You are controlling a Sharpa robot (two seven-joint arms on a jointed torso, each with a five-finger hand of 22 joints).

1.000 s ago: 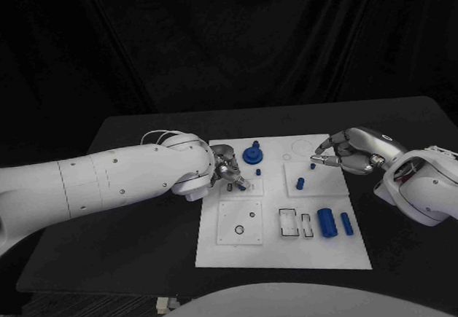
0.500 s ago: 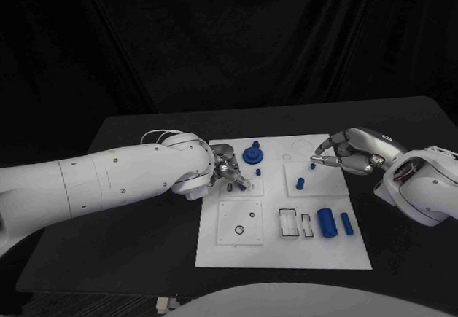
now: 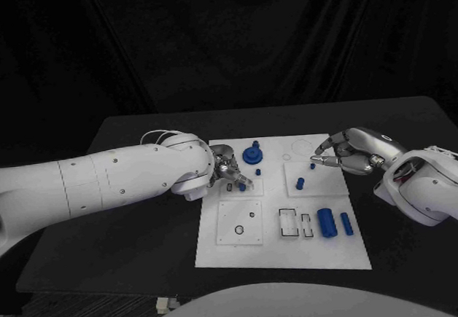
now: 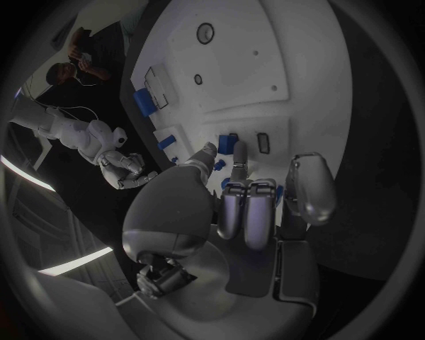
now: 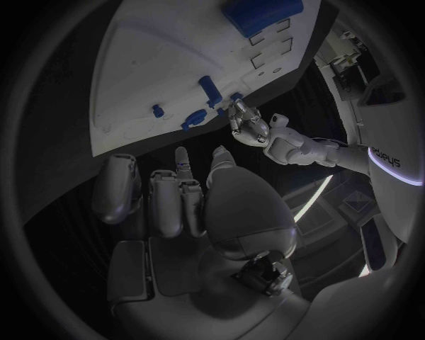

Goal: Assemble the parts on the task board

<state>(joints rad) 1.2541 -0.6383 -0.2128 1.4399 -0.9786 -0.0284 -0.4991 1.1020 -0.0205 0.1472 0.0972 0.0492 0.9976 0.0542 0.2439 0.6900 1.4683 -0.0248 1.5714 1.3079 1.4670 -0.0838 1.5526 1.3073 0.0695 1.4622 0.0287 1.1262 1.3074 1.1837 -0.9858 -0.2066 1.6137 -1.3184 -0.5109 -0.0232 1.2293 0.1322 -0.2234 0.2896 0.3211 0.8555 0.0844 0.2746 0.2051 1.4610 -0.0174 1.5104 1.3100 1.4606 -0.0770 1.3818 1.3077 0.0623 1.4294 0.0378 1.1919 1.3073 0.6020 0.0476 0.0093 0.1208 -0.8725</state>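
From the head view, the white task board (image 3: 282, 231) lies in the middle of the black table (image 3: 139, 230), and both arms reach in over its far half. The left hand (image 3: 225, 172) sits at the board's left edge, fingers curled down over a small blue peg (image 3: 242, 187) standing just beside a square recess; whether the fingers actually pinch that peg cannot be told from here. Beyond the fingers stands a blue round part with a post (image 3: 252, 155), upright. The right hand (image 3: 347, 150) hovers at the board's right edge with fingers drawn together, their tips close to a short blue pin (image 3: 313, 166); another blue peg (image 3: 299, 184) stands just nearer on the same raised square. Toward the near edge, a rectangular slot (image 3: 288, 223) lies beside a larger blue block (image 3: 325, 221) and a slim blue bar (image 3: 346, 223). In the left wrist view, the left hand's fingers (image 4: 248, 212) are bent together above the board, and blue pieces (image 4: 229, 144) show just past their tips, touching or nearly so. In the right wrist view, the right hand's fingers (image 5: 177, 191) are curled in near the board's edge with nothing plainly between them, apart from the blue pieces (image 5: 205, 88) on the board.
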